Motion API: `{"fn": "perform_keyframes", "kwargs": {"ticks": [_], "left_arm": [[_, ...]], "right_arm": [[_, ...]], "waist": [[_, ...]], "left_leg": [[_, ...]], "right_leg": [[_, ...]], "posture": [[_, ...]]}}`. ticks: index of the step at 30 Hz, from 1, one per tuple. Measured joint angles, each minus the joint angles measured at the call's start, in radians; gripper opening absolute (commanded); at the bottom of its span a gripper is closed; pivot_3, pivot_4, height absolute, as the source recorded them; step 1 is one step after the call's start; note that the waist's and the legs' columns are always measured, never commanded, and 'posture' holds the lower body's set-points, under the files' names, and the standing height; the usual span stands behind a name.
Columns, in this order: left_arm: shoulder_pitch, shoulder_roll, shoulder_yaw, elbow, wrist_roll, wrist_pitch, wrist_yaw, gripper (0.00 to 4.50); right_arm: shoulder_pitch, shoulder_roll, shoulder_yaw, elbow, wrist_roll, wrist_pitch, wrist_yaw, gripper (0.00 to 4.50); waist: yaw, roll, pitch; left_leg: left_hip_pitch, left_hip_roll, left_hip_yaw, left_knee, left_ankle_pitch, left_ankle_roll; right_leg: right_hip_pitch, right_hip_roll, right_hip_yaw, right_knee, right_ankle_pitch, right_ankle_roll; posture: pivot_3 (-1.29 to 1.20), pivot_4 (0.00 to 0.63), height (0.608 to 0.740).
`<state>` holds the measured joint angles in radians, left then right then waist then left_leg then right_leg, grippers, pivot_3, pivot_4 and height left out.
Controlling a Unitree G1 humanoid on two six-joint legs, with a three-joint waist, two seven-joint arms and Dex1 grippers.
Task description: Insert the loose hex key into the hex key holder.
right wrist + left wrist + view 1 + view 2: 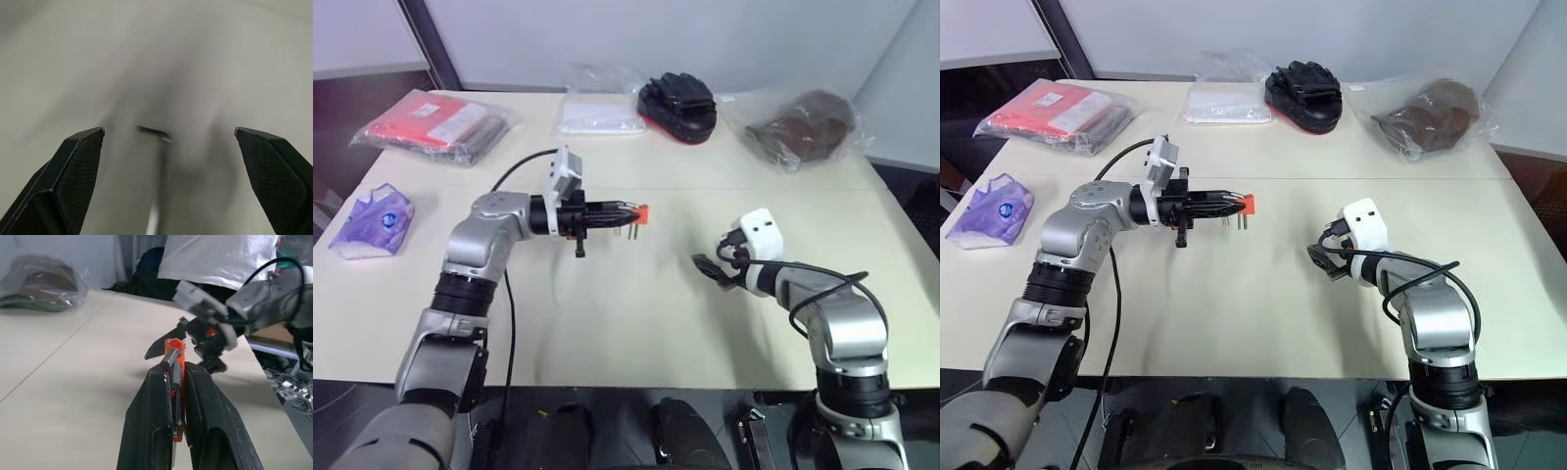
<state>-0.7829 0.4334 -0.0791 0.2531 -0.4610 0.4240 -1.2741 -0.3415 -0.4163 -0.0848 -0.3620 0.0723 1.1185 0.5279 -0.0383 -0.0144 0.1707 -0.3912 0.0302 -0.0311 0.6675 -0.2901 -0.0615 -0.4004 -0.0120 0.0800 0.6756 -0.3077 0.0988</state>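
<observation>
Left gripper [631,213] jaws clamped on small orange-red plastic hex key holder [641,211]; right gripper [168,142] jaws spread wide, thin grey L-shaped hex key [154,131] on table [607,323] between them, open room around.

Table [636,323]: pale beige top with a thin seam running across it. Along the far edge, from the robot's left to its right: a clear bag of red and dark items [435,125], a clear bag of white material [599,108], a black glove-like article with a red rim [680,106], unbagged, and a clear bag holding a brown item [806,127]. Near the left edge, apart from the rest: a purple and white packet [374,221].
</observation>
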Motion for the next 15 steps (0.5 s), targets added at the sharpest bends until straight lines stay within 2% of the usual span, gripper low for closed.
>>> {"fn": "perform_keyframes", "kwargs": {"ticks": [5, 13, 15], "left_arm": [[0.001, 0.000, 0.000, -0.013, 0.002, 0.000, 0.009, 0.00], [0.015, 0.009, -0.001, -0.032, 0.003, 0.000, 0.016, 0.00], [0.016, 0.010, -0.001, -0.032, 0.003, 0.000, 0.018, 0.00]], "right_arm": [[0.000, -0.030, 0.024, 0.090, 0.000, -0.075, -0.024, 4.45], [-0.005, -0.045, 0.063, 0.117, 0.000, -0.142, -0.037, 4.45], [-0.010, -0.046, 0.074, 0.121, -0.001, -0.147, -0.040, 3.94]], "waist": [[-0.004, 0.000, 0.000], [-0.007, 0.000, 0.000], [-0.007, 0.000, 0.000]], "left_leg": [[0.000, 0.000, 0.000, 0.000, 0.000, 0.000], [0.000, 0.000, 0.000, 0.000, 0.000, 0.000], [0.000, 0.000, 0.000, 0.000, 0.000, 0.000]], "right_leg": [[0.000, 0.000, 0.000, 0.000, 0.000, 0.000], [0.000, 0.001, 0.000, 0.000, 0.000, 0.000], [0.000, 0.001, 0.000, 0.000, 0.000, 0.000]], "posture": [[0.00, 0.150, 0.740], [0.00, 0.150, 0.740], [0.00, 0.150, 0.740]]}}
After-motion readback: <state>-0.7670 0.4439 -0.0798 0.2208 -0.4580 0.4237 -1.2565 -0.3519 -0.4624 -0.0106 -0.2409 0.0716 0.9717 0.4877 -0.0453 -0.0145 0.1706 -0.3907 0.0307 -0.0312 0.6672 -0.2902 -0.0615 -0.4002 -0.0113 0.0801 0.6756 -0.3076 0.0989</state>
